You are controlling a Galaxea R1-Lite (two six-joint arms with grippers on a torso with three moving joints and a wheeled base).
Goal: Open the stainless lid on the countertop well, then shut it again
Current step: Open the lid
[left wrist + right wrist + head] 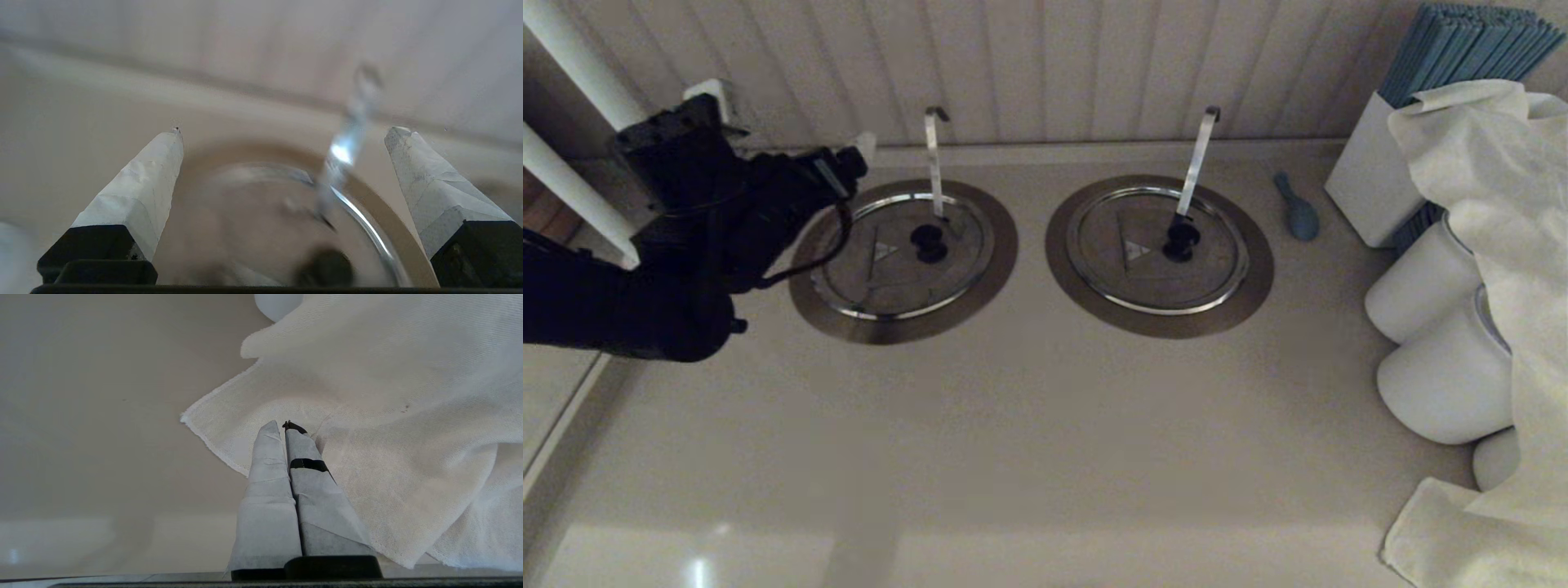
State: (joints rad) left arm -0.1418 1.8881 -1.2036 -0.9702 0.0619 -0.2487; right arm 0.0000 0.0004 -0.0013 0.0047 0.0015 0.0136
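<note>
The stainless lid (894,253): round, flat, steel, lying closed and level in the countertop well (1001,245), the left of 2 wells on the desk. A black knob (929,242) sits at its centre beside a small triangle mark (883,250). A thin upright ladle handle (933,159) with a hooked top rises through the lid. A wide brushed-steel ring rim surrounds the lid.

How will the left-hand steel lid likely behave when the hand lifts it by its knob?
The stainless lid looks thin, flat and rigid, so it is probably light. A fold line across it suggests that only one part hinges up. The small black knob may be slippery, and the ladle handle poking through could snag. The left hand hovers open.
</note>
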